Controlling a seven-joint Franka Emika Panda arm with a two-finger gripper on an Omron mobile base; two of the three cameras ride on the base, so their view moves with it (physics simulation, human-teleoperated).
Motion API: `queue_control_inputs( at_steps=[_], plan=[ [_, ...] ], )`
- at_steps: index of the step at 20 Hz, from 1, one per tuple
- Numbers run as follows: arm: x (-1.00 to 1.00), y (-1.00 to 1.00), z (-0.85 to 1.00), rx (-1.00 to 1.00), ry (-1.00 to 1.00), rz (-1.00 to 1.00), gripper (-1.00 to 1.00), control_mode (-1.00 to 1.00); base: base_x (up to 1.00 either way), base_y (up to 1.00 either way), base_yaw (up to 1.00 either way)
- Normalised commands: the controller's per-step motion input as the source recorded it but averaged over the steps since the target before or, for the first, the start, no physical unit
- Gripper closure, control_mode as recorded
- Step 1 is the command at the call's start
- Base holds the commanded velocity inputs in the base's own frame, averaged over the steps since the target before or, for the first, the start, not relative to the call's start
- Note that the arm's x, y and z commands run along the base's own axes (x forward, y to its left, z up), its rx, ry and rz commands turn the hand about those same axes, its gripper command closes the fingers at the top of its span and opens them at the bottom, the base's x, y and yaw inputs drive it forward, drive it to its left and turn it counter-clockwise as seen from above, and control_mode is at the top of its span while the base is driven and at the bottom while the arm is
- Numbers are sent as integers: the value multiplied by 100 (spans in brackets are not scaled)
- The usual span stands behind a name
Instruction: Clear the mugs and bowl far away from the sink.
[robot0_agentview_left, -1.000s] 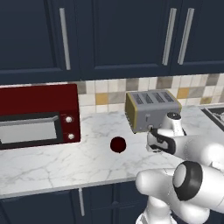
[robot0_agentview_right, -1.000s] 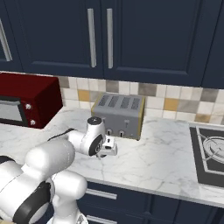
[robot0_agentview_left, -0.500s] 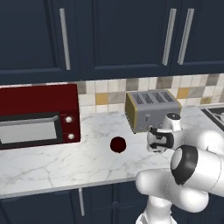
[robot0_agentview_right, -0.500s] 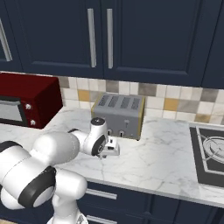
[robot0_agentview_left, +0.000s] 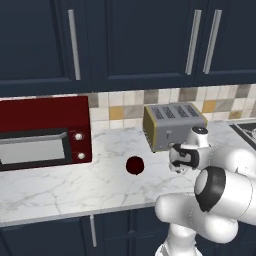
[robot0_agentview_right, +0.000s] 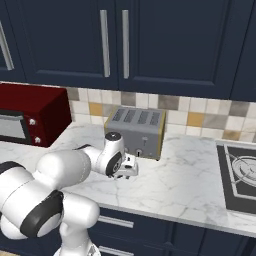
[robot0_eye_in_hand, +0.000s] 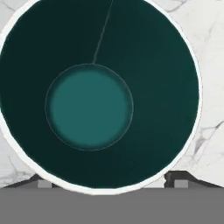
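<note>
Claw (robot0_eye_in_hand: 107, 181) fingers spread apart around one teal-lined mug (robot0_eye_in_hand: 89, 105); one maroon mug (robot0_agentview_left: 135, 165) nearby.

Navy cabinets (robot0_agentview_left: 135, 40), tiled backsplash (robot0_agentview_right: 200, 112), white marble counter (robot0_agentview_left: 60, 185).

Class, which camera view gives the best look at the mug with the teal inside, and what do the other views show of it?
The hand view: it looks straight down into the teal mug, showing the rim and floor, standing on the marble counter. In both base views the gripper and arm cover it; I cannot make it out there.
</note>
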Motion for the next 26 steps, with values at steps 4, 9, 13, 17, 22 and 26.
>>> queue_control_inputs(
  at_steps=[4, 9, 13, 17, 22, 26],
  plan=[
    [0, 17, 7, 0, 0, 0, -100, -100, 0, 0, 0],
    [0, 41, 1, 0, 0, 0, -100, -100, 0, 0, 0],
    [0, 46, 0, -2, 0, 0, -100, -100, 0, 0, 0],
    [-6, 11, 9, -3, -5, 0, -100, -100, 0, 0, 0],
    [-64, -4, 51, 0, -30, 0, -100, -100, 0, 0, 0],
    [-49, 0, 44, 0, -30, 0, -100, -100, 0, 0, 0]
  ],
)
